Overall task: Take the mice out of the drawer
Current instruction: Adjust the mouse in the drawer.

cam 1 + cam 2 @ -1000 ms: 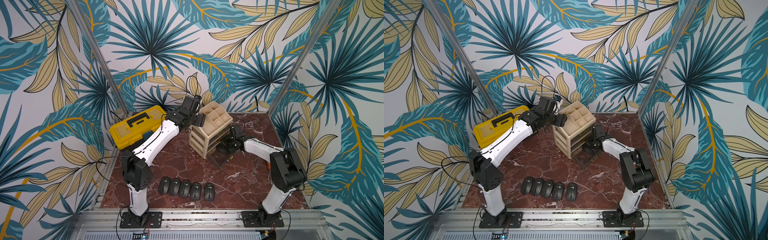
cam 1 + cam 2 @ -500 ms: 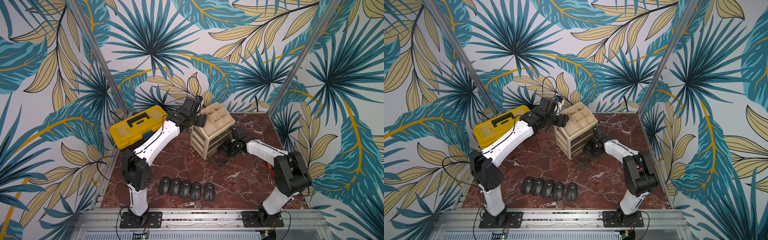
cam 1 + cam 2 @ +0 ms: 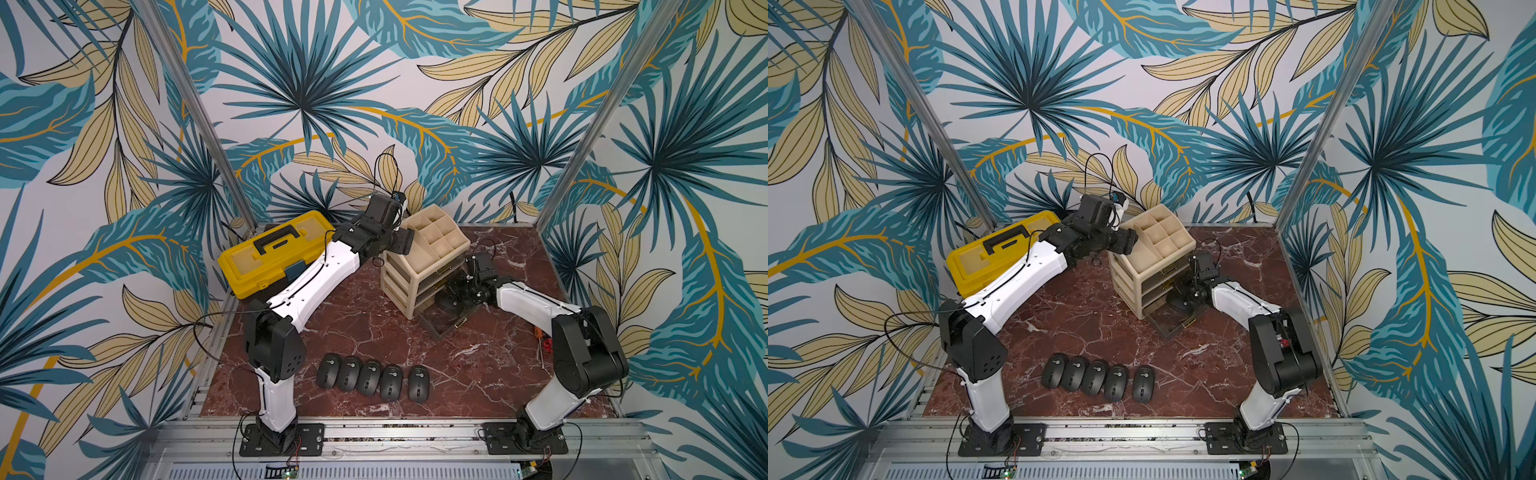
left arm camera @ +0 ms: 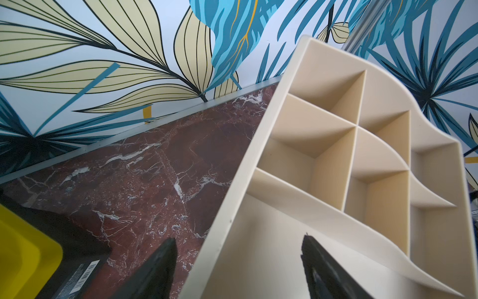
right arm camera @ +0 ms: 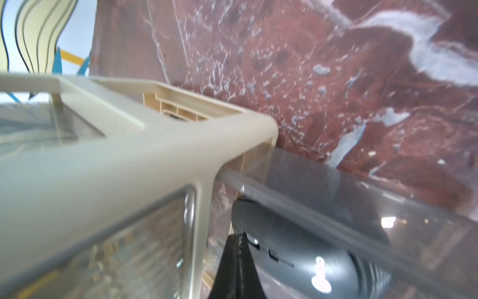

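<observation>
Right gripper [image 5: 236, 248] is pinched fully shut on nothing, tip right up against one mouse [image 5: 305, 256] lying in the pulled-out clear drawer [image 5: 284, 199] at the bottom of the beige organizer [image 3: 432, 245]. Left gripper [image 4: 239, 239] is spread wide, one finger either side of the organizer's top side wall, not squeezing it. The other five mice [image 3: 370, 376] sit in a row on the table [image 3: 374, 324] near the front.
</observation>
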`<state>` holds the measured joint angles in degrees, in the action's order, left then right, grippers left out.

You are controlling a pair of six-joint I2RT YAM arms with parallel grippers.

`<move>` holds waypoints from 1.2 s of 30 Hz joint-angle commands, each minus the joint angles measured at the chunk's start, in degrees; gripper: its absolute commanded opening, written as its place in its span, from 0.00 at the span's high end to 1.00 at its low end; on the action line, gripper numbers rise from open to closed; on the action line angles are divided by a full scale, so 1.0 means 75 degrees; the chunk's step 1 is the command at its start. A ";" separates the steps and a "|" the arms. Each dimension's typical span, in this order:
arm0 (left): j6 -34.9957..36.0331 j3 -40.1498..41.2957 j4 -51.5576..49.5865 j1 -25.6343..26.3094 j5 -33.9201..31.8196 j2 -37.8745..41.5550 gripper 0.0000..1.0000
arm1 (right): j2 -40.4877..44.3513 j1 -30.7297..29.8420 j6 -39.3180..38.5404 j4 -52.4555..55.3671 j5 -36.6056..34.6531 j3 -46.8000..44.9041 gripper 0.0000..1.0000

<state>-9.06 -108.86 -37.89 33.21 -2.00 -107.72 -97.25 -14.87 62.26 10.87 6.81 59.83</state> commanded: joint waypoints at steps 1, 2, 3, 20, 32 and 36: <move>-0.0021 0.0352 -0.0287 0.0076 0.0370 -0.0097 0.23 | -0.0303 0.0015 0.0220 0.0048 -0.0580 -0.0007 1.00; -0.0022 0.0367 -0.0281 0.0074 0.0385 -0.0095 0.23 | -0.0321 0.0015 0.0226 0.0018 -0.0662 -0.0054 1.00; -0.0034 0.0375 -0.0271 0.0065 0.0378 -0.0084 0.23 | -0.0356 0.0015 0.0241 0.0010 -0.0715 -0.0074 1.00; -0.0046 0.0381 -0.0280 0.0069 0.0442 -0.0243 0.23 | -0.0981 -0.0008 -0.0783 0.0520 0.0858 0.0126 1.00; -0.0023 0.0322 -0.0312 0.0073 0.0401 -0.0317 0.23 | -0.0054 -0.0002 -0.1497 0.1090 0.1001 -0.0152 1.00; 0.0013 0.0216 -0.0417 0.0066 0.0365 -0.0378 0.23 | 0.0066 0.0003 -0.1766 0.1383 0.0799 -0.0097 1.00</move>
<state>-9.82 -108.36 -36.88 33.10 -0.21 -108.03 -98.00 -14.76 51.92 17.54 13.74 59.40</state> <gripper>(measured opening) 0.770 0.041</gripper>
